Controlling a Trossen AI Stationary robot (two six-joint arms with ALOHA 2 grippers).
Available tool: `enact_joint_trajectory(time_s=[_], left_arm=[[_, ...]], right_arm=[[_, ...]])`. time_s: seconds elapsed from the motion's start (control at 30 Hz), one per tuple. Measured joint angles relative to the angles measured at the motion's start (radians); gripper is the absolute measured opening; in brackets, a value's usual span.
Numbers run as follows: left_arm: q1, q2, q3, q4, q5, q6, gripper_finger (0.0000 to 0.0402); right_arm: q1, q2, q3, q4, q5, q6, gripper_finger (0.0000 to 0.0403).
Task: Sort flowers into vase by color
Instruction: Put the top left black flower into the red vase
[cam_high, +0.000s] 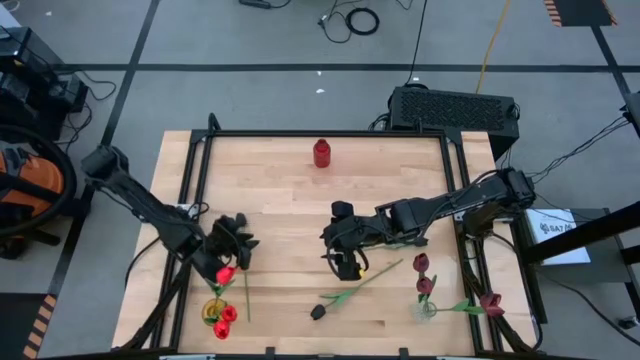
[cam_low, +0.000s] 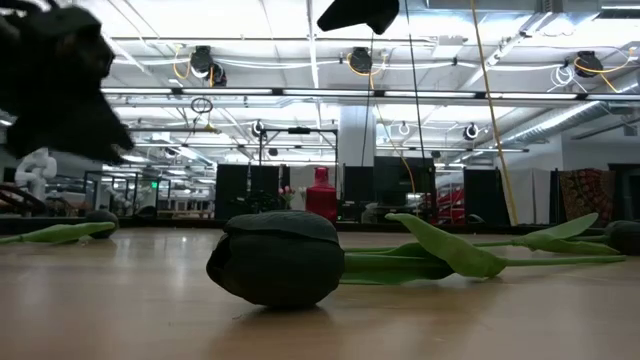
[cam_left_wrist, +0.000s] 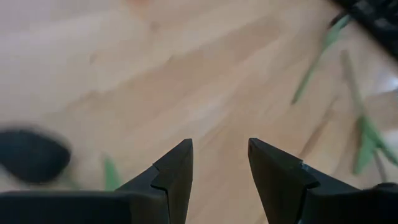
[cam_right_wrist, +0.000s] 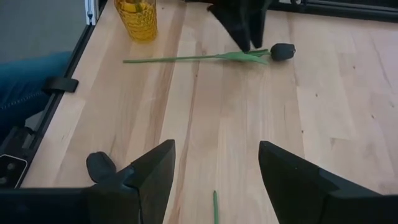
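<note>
Two pairs of fingers hang over the wooden surface (cam_high: 290, 200), and we see both spread with nothing between them. The right arm's fingers (cam_right_wrist: 163, 158) stand wide apart above bare wood near the middle. The black flower (cam_high: 318, 312) lies flat nearby, toward the front edge and clear of them, with its stem running back past that arm. The left arm's fingers (cam_left_wrist: 180, 162) are also parted, over the left side. A red flower (cam_high: 225, 273) stands just beside them, and we cannot tell whether it touches them. At the front left, the yellow vase (cam_high: 214, 312) holds it and other red flowers. At the front right, the clear vase (cam_high: 426, 306) holds maroon flowers, and one of them leans out to the right.

Much is hard to read. Past the left arm's fingers we make out only a dark blob and green streaks, too blurred to name. From table height the black flower fills the foreground, and both arms are cut off at the top edge. Under the right arm a small dark lump and a bit of green stem are only partly visible.
</note>
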Motion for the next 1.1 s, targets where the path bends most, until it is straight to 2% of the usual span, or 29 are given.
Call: enact_joint_trajectory(time_s=[0.07,0.17,0.43,0.77,1.1], left_arm=[[-0.001,0.024,0.0,-0.027,0.042,-0.062,0.016],[-0.001,0.054,0.0,-0.015,0.084,-0.072,0.0152],[-0.001,0.089,0.0,-0.033,0.162,-0.221,0.0148],[-0.001,0.09,0.034,-0.099,0.27,-0.301,0.0147],[-0.001,0.175,0.034,-0.14,0.418,-0.388,0.0147]], right_arm=[[0.0,-0.003,0.0,-0.002,-0.001,-0.001,0.0224],[0.0,-0.006,0.0,0.005,-0.001,-0.004,0.0224],[0.0,-0.01,0.0,0.004,-0.001,0.0,0.0224],[0.0,-0.01,0.0,0.003,-0.001,0.0,0.0224],[0.0,-0.01,0.0,0.003,-0.001,-0.005,0.0224]])
